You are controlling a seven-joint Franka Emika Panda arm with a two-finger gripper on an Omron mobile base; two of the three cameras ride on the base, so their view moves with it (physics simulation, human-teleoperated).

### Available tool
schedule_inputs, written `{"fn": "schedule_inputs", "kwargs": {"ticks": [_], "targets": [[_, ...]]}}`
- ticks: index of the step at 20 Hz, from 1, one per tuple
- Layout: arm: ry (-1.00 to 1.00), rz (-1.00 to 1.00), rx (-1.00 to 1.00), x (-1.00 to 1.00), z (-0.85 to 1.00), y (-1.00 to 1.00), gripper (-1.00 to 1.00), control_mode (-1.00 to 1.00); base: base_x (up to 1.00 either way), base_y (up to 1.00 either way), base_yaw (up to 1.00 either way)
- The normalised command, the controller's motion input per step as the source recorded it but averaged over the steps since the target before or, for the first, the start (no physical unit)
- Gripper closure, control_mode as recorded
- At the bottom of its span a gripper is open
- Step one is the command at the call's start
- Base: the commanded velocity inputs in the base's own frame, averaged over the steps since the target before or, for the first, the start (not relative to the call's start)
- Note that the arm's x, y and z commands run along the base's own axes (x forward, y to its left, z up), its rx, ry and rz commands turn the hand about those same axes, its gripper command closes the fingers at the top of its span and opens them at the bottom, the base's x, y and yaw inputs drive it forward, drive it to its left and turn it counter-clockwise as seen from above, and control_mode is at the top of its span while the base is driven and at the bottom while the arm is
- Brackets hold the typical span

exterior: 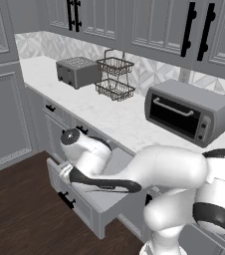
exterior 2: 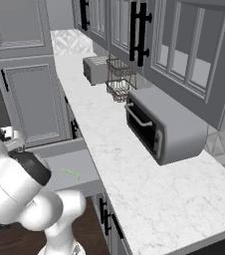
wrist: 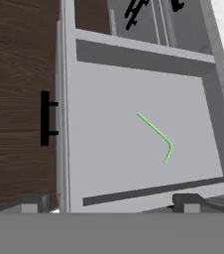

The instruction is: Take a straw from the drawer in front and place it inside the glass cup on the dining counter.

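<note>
The drawer stood pulled out w/ its black handle facing the wood floor. The straw lay flat on the drawer bottom, roughly mid-floor, bent end toward the right side in the hand view, touching no wall. The gripper hung above it, fingers spread wide apart, nothing between them; straw sat well clear of both tips, a bit right of center. On the worktop sat a toaster oven, toaster & wire rack.

matt grey drawer, dark wood-grain floor, marble-look worktop
</note>
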Motion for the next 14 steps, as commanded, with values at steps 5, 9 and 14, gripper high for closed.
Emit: {"fn": "schedule_inputs", "kwargs": {"ticks": [5, 9, 14], "targets": [[0.2, 0.0, 0.07, 0.79, -0.19, -0.61, -1.0, -1.0, 0.0, 0.0, 0.0], [0.17, 0.0, 0.02, 0.71, -0.7, -0.14, -1.0, -1.0, 0.0, 0.0, 0.0], [0.13, 0.0, 0.0, 0.55, -0.72, 0.07, -1.0, -1.0, 0.0, 0.0, 0.0]]}}
